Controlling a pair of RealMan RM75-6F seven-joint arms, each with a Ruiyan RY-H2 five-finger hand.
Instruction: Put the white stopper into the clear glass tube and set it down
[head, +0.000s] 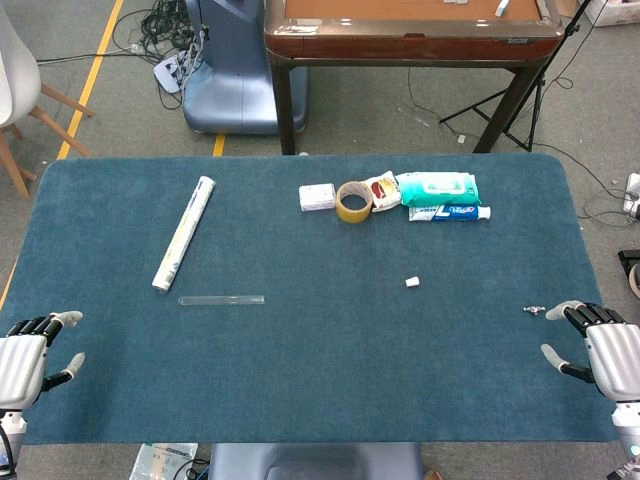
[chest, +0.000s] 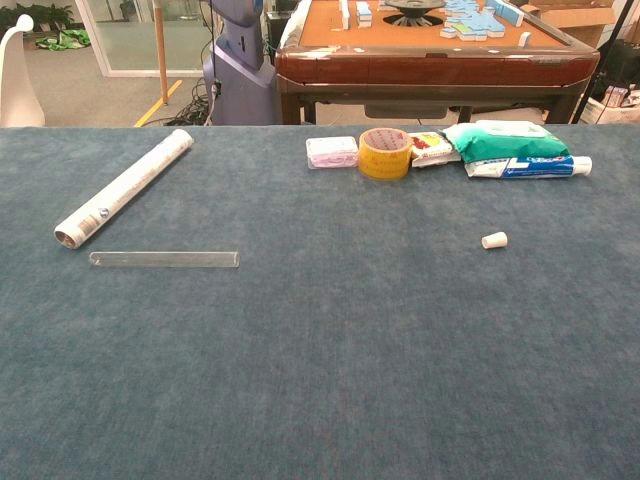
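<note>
Your left hand (head: 28, 358) hovers over the near left corner of the table, fingers apart and holding nothing. Your right hand (head: 598, 347) hovers over the near right edge, fingers likewise spread and empty; a small metal piece (head: 533, 310) lies just beyond its fingertips. Only the head view shows your hands.

The glass tube (head: 221, 299) lies flat on the left half of the blue carpet-like cover (head: 320, 380), its length running left to right. Just beyond it, a rolled paper (head: 184, 233) lies at a slant, its near end close to the tube's left end but apart from it. The white stopper (head: 411, 282) lies on its side on the right half, well apart from the tube and from both of your hands.

Along the far side you see a row of items: a small white box (head: 317, 196), a roll of tan tape (head: 353, 201) lying flat, a small red-and-white packet (head: 382, 190), a green pack of wipes (head: 437, 187), and a toothpaste tube (head: 449, 212) lying just in front of the wipes.

Beyond the table stands a wooden game table (head: 410, 30) with dark legs. To its left is a blue-grey machine base (head: 232, 70) with cables (head: 165, 30) on the grey floor, and a yellow floor line (head: 90, 75). A white chair (head: 20, 90) stands at the far left; a tripod (head: 510, 100) stands at the right.
</note>
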